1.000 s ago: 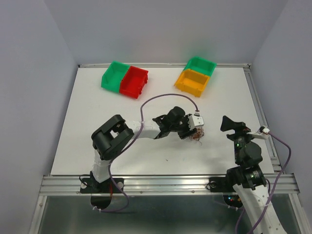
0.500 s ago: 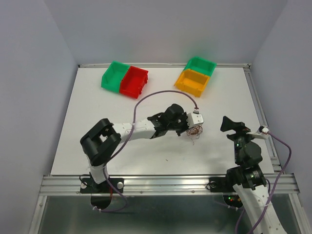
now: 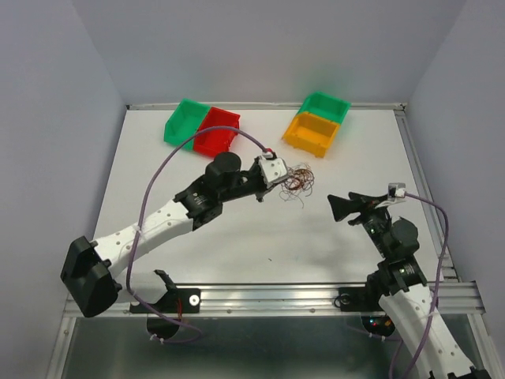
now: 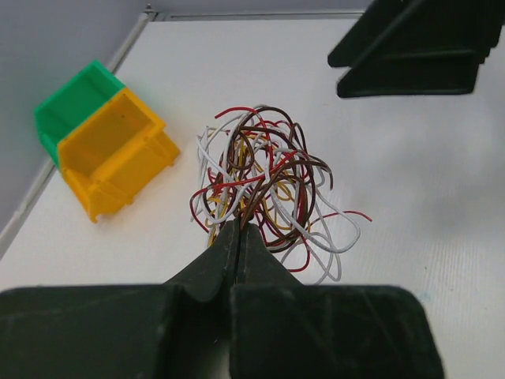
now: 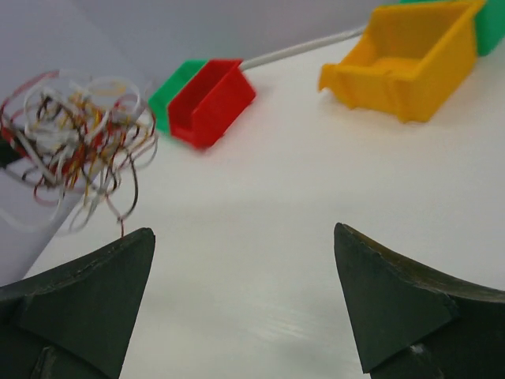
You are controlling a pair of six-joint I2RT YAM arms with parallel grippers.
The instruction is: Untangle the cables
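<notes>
The cables (image 3: 299, 180) are a palm-sized tangle of thin dark red, brown, white and yellowish strands. My left gripper (image 3: 282, 175) is shut on the tangle's near edge and holds it lifted above the white table. In the left wrist view the shut jaws (image 4: 239, 230) pinch a few strands, and the tangle (image 4: 264, 178) spreads out beyond them. My right gripper (image 3: 341, 208) is open and empty, to the right of the tangle and pointing at it. In the right wrist view (image 5: 245, 237) the tangle (image 5: 75, 138) hangs at the upper left, past my left fingertip (image 5: 118, 268).
A green bin (image 3: 181, 122) and a red bin (image 3: 216, 132) stand at the back left. A green bin (image 3: 325, 105) and an orange bin (image 3: 314, 133) stand at the back right. The table (image 3: 237, 229) ends at a metal rail in front.
My left arm has stretched out and carried the tangle up and toward the back left. My right gripper has moved to the left, toward the tangle.
</notes>
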